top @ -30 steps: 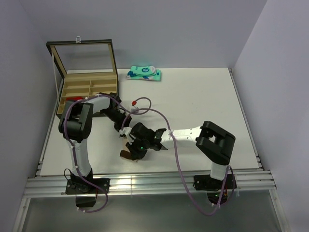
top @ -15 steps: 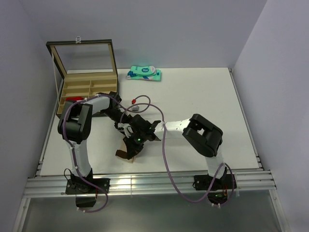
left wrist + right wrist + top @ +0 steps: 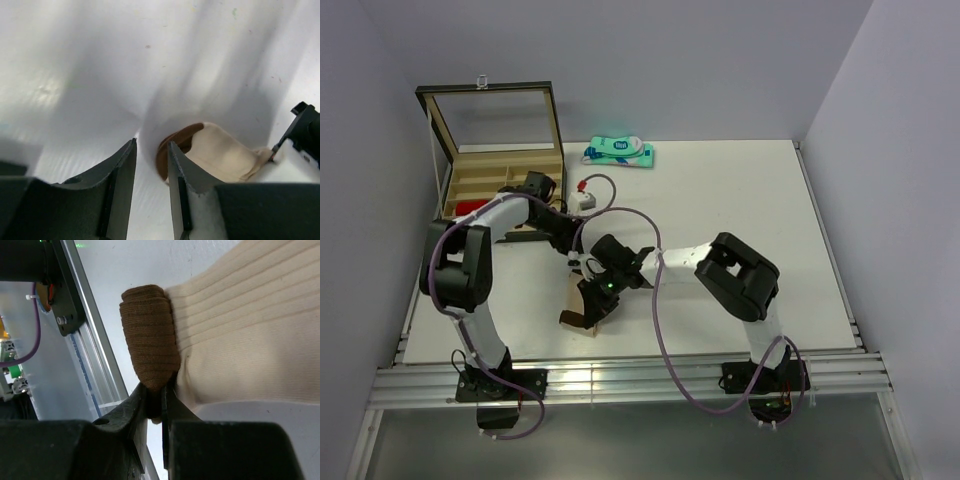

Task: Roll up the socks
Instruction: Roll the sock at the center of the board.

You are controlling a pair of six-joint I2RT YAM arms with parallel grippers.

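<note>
The beige sock (image 3: 582,314) lies near the table's front edge, its brown end folded over. My right gripper (image 3: 598,298) is shut on that brown folded end (image 3: 150,340), with the ribbed cream part (image 3: 240,325) spreading away from the jaws. My left gripper (image 3: 578,256) sits just behind the sock. In the left wrist view the gripper (image 3: 152,145) is slightly open and empty, with bare table between its fingers. The sock (image 3: 220,150) lies beyond its right finger. A red item, likely the red sock (image 3: 468,206), lies in the box.
An open wooden box (image 3: 505,180) with compartments and a raised glass lid stands at the back left. A teal-and-white packet (image 3: 618,152) lies at the back centre. The table's metal front rail (image 3: 620,375) runs close below the sock. Purple cables loop over both arms.
My left arm has swung back toward the box and its gripper has drawn off the sock. My right gripper has barely moved, still holding the sock's brown end.
</note>
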